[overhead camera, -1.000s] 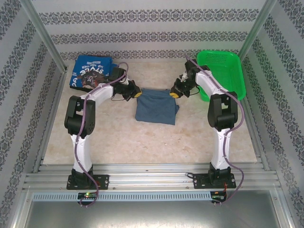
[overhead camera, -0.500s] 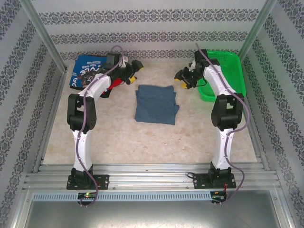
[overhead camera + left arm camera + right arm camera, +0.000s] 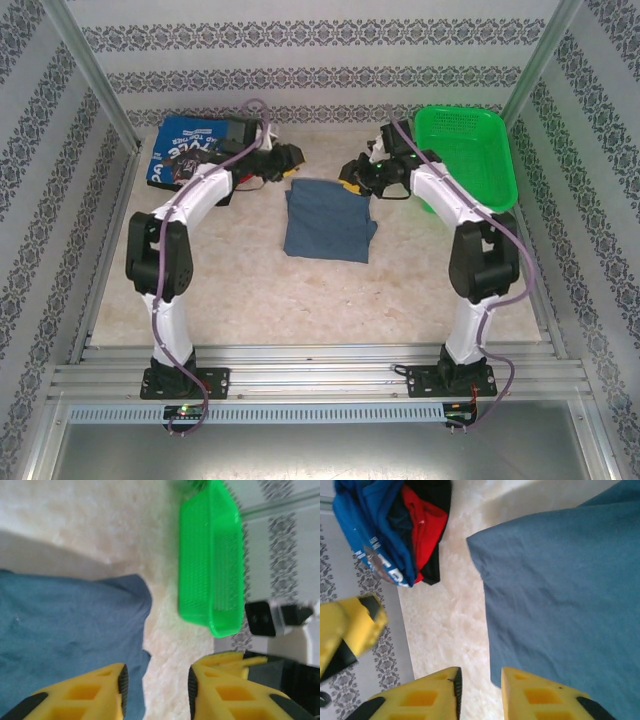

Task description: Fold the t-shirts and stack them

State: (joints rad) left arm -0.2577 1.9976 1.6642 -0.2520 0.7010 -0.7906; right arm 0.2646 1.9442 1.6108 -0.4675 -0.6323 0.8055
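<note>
**Top external view**
- Slate-blue shirt (image 3: 328, 222): folded flat, a rough rectangle at the middle of the bench (image 3: 250, 290).
- Shirt pile (image 3: 188, 150): at 10 o'clock from the folded shirt, against the far wall. A bright blue shirt with a dark graphic and white lettering lies on top.
- Green basket (image 3: 468, 150): at 2 o'clock, well apart from the shirts.
- Left hand (image 3: 286, 160): by the folded shirt's 11 o'clock corner, between it and the pile.
- Right hand (image 3: 352, 180): over the shirt's 1 o'clock corner.

**Left wrist view**
- Left hand (image 3: 157, 692): yellow fingers (image 3: 85, 697) apart, with bare bench in the gap and nothing clamped.
- Slate-blue shirt (image 3: 65, 630): at 9 o'clock, its edge running under one finger.
- Green basket (image 3: 212, 555): at 1 o'clock, seen side-on.

**Right wrist view**
- Right hand (image 3: 481, 695): fingers (image 3: 420, 700) a little apart, with bench showing between them and nothing held. They do not touch the cloth.
- Slate-blue shirt (image 3: 560, 590): from 12 to 5 o'clock, its edge under one finger.
- Shirt pile (image 3: 385, 530): at 11 o'clock, with bright blue, red and black cloth bunched together.
</note>
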